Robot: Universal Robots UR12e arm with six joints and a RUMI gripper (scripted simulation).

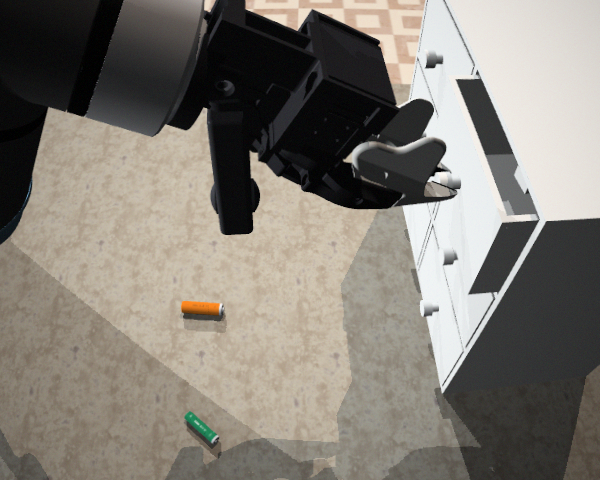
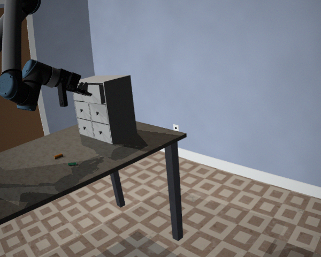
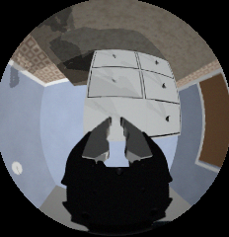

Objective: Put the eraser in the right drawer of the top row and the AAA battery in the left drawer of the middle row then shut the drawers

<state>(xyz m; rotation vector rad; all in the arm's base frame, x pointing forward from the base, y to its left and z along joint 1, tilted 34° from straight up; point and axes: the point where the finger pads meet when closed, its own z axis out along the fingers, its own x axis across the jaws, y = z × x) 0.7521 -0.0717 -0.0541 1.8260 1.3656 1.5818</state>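
The white chest [image 1: 553,103] [image 2: 120,110] stands upright. Its top right drawer [image 1: 478,206] [image 2: 97,89] [image 3: 97,111] is partly out. A white block end [image 1: 521,178], seemingly the eraser, shows inside near the chest's front opening. My gripper [image 1: 445,187] [image 2: 90,94] [image 3: 115,118] is shut on this drawer's knob [image 1: 450,179]. The middle left drawer [image 2: 82,106] [image 3: 156,81] and the other drawers look shut. A slim green battery [image 1: 201,427] [image 2: 72,164], seemingly the AAA, lies on the table. A thicker orange battery [image 1: 202,308] [image 2: 58,156] lies beyond it.
The table [image 1: 279,258] [image 2: 39,146] extends in front of the chest. Shut-drawer knobs stick out, including the top left knob [image 1: 432,58] [image 3: 168,118]. The table's edge [image 2: 152,150] runs past the chest's right side. A wall [image 2: 210,83] stands beyond the table.
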